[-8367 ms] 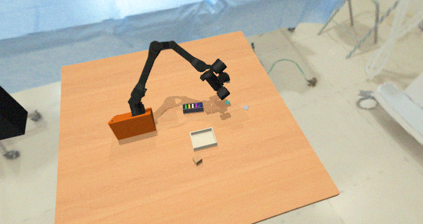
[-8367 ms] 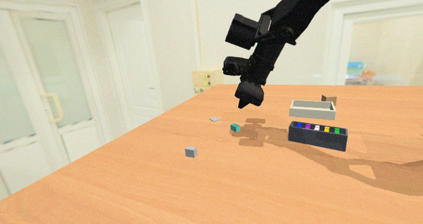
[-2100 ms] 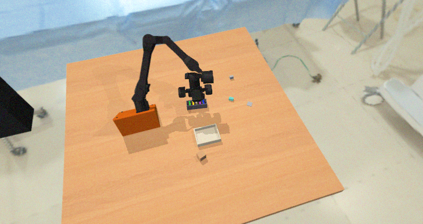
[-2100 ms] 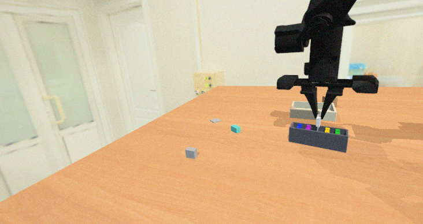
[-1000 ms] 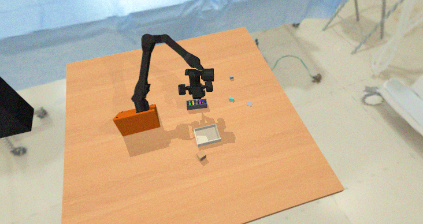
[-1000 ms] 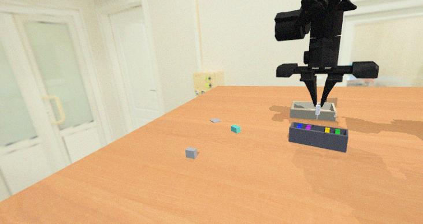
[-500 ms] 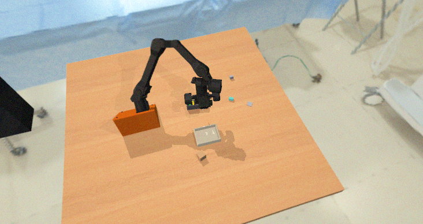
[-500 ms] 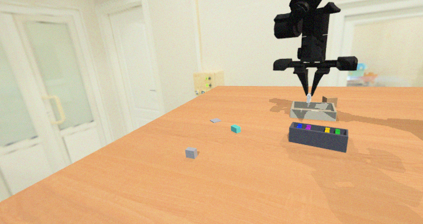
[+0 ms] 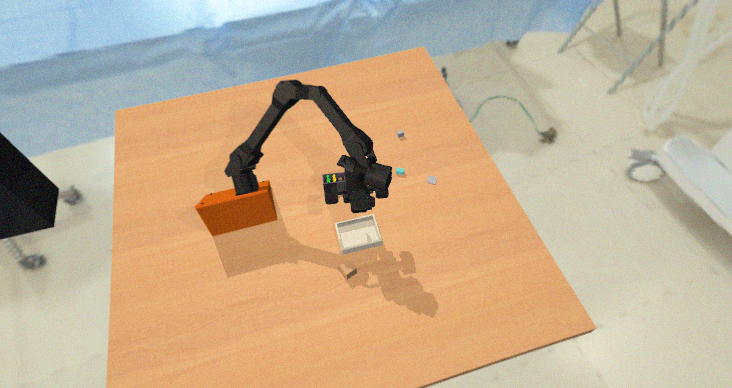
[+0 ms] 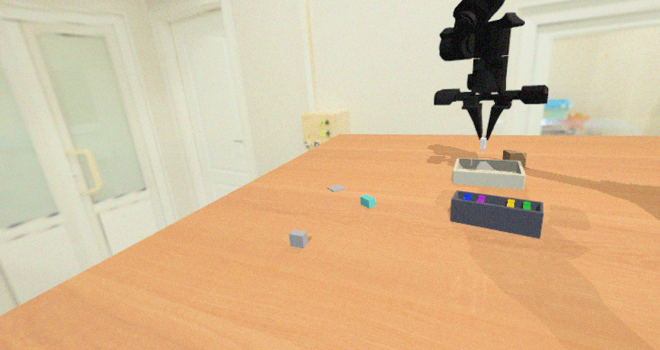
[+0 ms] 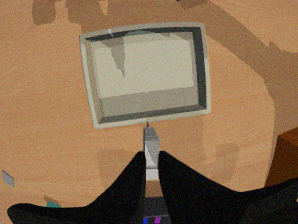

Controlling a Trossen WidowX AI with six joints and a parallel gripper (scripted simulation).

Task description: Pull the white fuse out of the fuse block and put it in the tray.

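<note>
- End effector [image 10: 483, 141] nearly closed, white fuse [image 10: 483, 144] pinched at fingertips.
- Fuse held above tray [image 10: 487, 179], seemingly near its edge.
- Fuse block [image 10: 496, 217] just beside tray on worktop [image 10: 323, 278].

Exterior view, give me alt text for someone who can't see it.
A black robot hand holds a white fuse above a pale tray. In front of the tray, a dark fuse block holds blue, purple, yellow and green fuses.
</note>
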